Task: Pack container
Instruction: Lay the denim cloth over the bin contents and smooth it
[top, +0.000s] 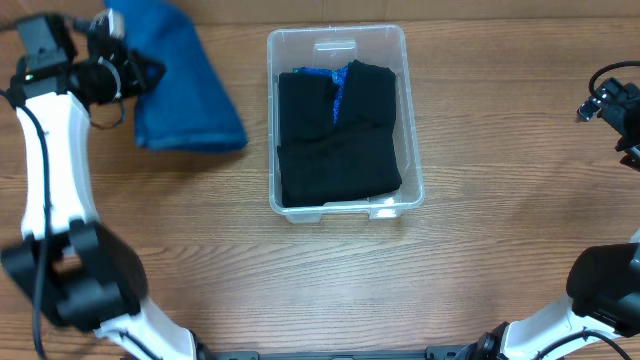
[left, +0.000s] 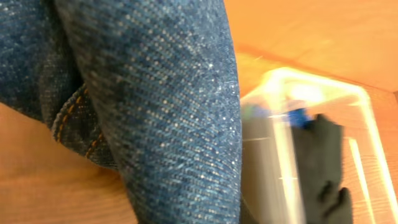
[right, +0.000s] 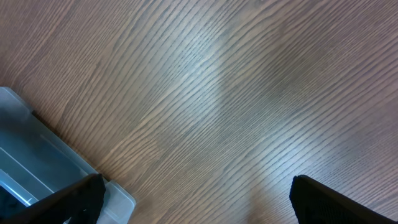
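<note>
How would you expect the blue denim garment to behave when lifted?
The denim garment will probably drape and sag, since it hangs in soft folds from my left gripper. Its thick weave and stitched seams suggest it is heavy for cloth and unlikely to slip.

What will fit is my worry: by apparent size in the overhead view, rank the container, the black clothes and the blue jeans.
1. container
2. black clothes
3. blue jeans, close to the black clothes and partly cut off, so unsure
</note>
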